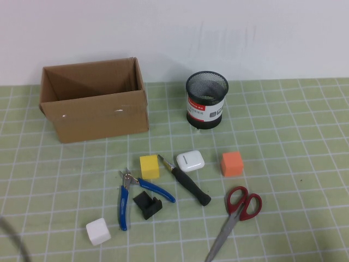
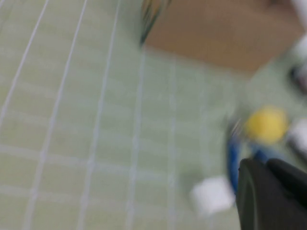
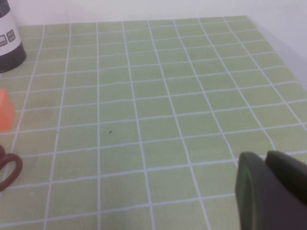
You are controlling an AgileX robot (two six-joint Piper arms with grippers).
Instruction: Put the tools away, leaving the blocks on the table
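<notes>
I see the blue-handled pliers [image 1: 132, 195] lower left of centre, handles running down-frame. My left gripper [image 2: 268, 196] is nearer; my right gripper [image 3: 271, 191] overlooks bare mat. Both claws are shut, holding nothing.

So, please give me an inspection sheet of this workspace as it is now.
Surface: pale green mat with white grid.
Job's things: blue-handled pliers, black-handled screwdriver and red-handled scissors lie on the mat; yellow cube, orange cube, white cube.
Clutter: white rounded case, small black plastic piece, open cardboard box, black mesh cup.
Grippers: left gripper over the mat near the pliers; right gripper over bare mat; both jaws shut, empty.
Cables: dark curve at near left edge, perhaps cable.
Surroundings: white wall.
</notes>
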